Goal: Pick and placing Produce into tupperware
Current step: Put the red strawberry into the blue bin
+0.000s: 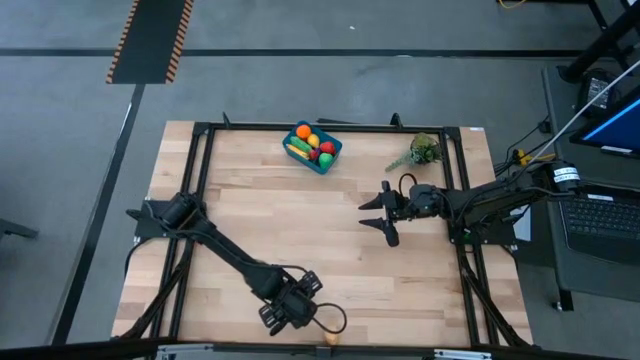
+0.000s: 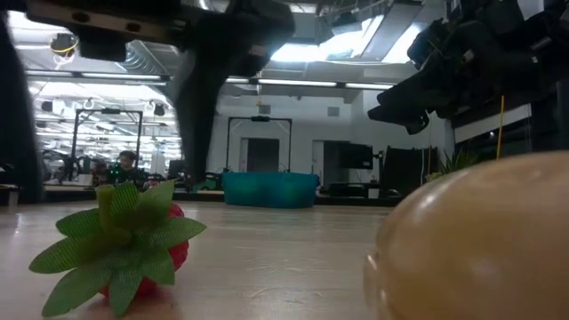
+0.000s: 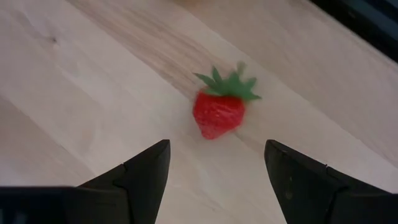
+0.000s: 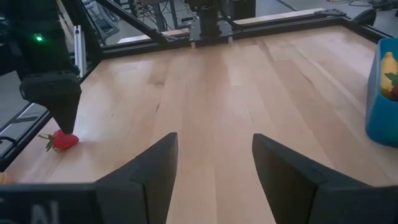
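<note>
A red toy strawberry (image 3: 217,113) with a green leaf cap lies on its side on the wooden table near the front edge, also seen in the low view (image 2: 133,242) and the right wrist view (image 4: 62,140). My left gripper (image 3: 217,171) hovers open just above it, pointing steeply down, its fingers apart from the fruit; it shows at the front of the table (image 1: 290,308). The blue tupperware (image 1: 312,148) stands at the far middle with several pieces of produce inside. My right gripper (image 1: 385,215) waits open at mid-right, above the table.
A tan rounded toy (image 2: 480,244) lies at the front edge (image 1: 330,338), close to the low camera. A grey-green plant sprig (image 1: 420,152) lies at the far right. A black frame (image 1: 200,180) borders the tabletop. Bare wood spans the middle.
</note>
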Motion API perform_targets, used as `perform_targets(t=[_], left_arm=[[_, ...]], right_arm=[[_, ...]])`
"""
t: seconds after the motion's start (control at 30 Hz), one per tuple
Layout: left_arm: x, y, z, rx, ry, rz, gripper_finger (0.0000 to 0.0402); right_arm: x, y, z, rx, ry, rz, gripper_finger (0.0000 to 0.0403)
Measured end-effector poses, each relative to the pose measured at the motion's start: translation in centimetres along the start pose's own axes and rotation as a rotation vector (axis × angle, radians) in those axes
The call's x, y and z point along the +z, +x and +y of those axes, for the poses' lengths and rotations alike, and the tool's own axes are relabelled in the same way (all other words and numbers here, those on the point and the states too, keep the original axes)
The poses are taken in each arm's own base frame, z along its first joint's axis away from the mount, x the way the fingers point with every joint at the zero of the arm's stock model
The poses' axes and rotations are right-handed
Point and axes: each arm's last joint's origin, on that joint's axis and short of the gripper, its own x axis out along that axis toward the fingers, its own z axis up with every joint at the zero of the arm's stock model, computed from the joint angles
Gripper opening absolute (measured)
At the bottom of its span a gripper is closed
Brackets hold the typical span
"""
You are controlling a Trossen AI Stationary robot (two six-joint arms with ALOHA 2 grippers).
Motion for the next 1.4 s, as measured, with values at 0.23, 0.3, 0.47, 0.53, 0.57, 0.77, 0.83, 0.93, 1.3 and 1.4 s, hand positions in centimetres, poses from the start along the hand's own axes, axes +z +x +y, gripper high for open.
perform_targets(t=[0.23, 0.3, 0.47, 0.53, 0.57, 0.77, 0.83, 0.93, 1.3, 1.4], left_arm=[[0.5, 0.7, 0.0, 0.001, -0.001, -0.047, 0.0254], [0.5, 0.8, 0.0, -0.004, -0.001, -0.042, 0.0254], [0.6, 1.3, 0.0, -0.009, -0.001, -0.055, 0.0254], [0.6, 1.6, 0.1, -0.016, -0.005, -0.062, 0.0254], [0.5, 1.7, 0.1, -0.023, -0.005, -0.051, 0.0254], [0.6, 2.2, 0.2, -0.020, 0.014, -0.068, 0.0254], [0.6, 2.2, 0.3, -0.018, 0.015, -0.071, 0.0254], [0.6, 2.3, 0.3, -0.021, 0.015, -0.070, 0.0253], [0.2, 3.6, 0.6, -0.094, -0.043, -0.058, 0.0210], [0.1, 3.6, 0.8, -0.106, -0.057, -0.058, 0.0198]], right_arm=[[-0.1, 0.0, 0.5, 0.020, -0.007, 0.002, 0.0210], [-0.1, 0.0, 0.5, 0.022, -0.007, 0.003, 0.0210], [0.0, 0.0, 0.5, 0.022, -0.007, 0.000, 0.0210], [0.0, 0.0, 0.5, 0.022, -0.007, 0.000, 0.0210], [0.0, 0.0, 0.5, 0.022, -0.007, 0.000, 0.0210], [0.0, 0.0, 0.5, 0.022, -0.008, 0.000, 0.0210], [0.0, 0.0, 0.5, 0.022, -0.008, 0.000, 0.0210], [0.0, 0.0, 0.5, 0.022, -0.008, 0.000, 0.0210], [0.0, 0.0, 0.5, 0.022, -0.007, 0.000, 0.0210], [-0.1, 0.0, 0.5, 0.023, -0.007, 0.001, 0.0210]])
